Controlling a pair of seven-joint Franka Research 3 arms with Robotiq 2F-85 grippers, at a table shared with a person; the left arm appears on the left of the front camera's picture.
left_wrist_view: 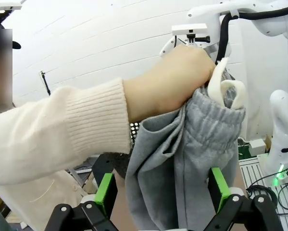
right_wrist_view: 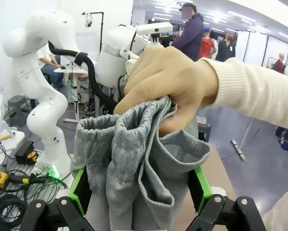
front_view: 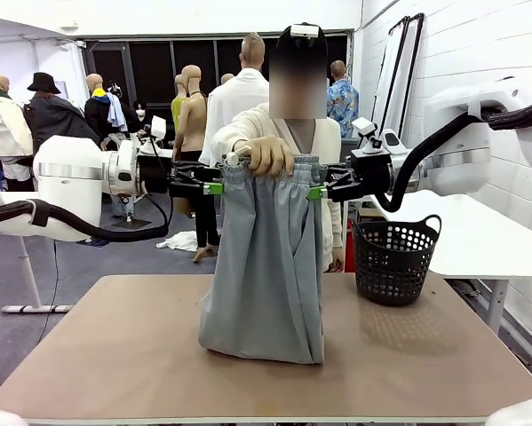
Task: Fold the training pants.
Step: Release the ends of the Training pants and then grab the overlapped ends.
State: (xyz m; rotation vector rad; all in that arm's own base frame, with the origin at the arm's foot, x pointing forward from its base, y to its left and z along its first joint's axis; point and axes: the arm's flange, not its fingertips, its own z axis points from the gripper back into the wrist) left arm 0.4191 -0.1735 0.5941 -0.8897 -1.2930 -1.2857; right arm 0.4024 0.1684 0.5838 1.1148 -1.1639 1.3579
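Above the middle of the table (front_view: pixel 79 355) I see the training pants (front_view: pixel 266 275) hanging upright, hem bunched on the surface and the gathered waistband pinched in the person's hand (front_view: pixel 267 155). My left gripper (front_view: pixel 214 188) and right gripper (front_view: pixel 317 192) sit level with that waistband, one at each side. Both wrist views show the jaws spread wide, with grey cloth between the green pads (left_wrist_view: pixel 105 190) (neither pair is clamped on it), so I call both released. A black basket (front_view: pixel 395 262) stands near the far right corner.
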